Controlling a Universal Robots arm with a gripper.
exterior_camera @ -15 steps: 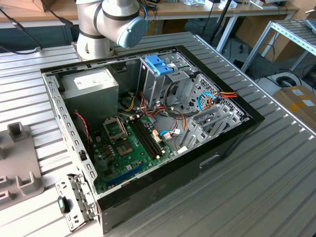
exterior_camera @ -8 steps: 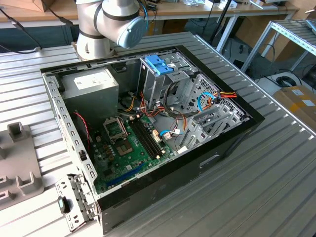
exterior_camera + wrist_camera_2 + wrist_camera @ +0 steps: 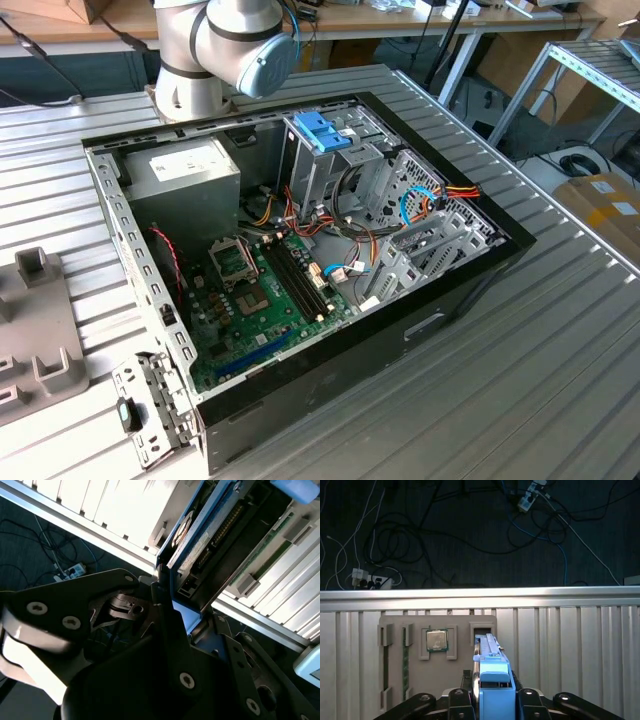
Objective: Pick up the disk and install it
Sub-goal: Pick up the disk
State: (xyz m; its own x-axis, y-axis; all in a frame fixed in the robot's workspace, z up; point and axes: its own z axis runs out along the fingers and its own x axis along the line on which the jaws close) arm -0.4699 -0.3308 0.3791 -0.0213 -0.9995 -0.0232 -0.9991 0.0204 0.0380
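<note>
First wrist view, from the left: a matt grey moulded fixture plate (image 3: 462, 665) lies on the ribbed aluminium table (image 3: 580, 650), with a square metal-capped processor chip (image 3: 437, 640) seated in it. Next comes the disk (image 3: 489, 652), a flat silver-grey metal slab edged in smooth light-blue plastic, held on edge in the air above the plate. Your gripper (image 3: 493, 696) has its black fingers closed against the frame's two sides.

**Gripper clamped on the disk, held on edge**
In both wrist views the black gripper (image 3: 495, 706) (image 3: 181, 626) had its fingers (image 3: 461, 705) set close against either face of the disk (image 3: 490, 652), which stood edgewise between them. In the exterior view the arm (image 3: 215, 45) showed silver joints and a blue end cap.
</note>
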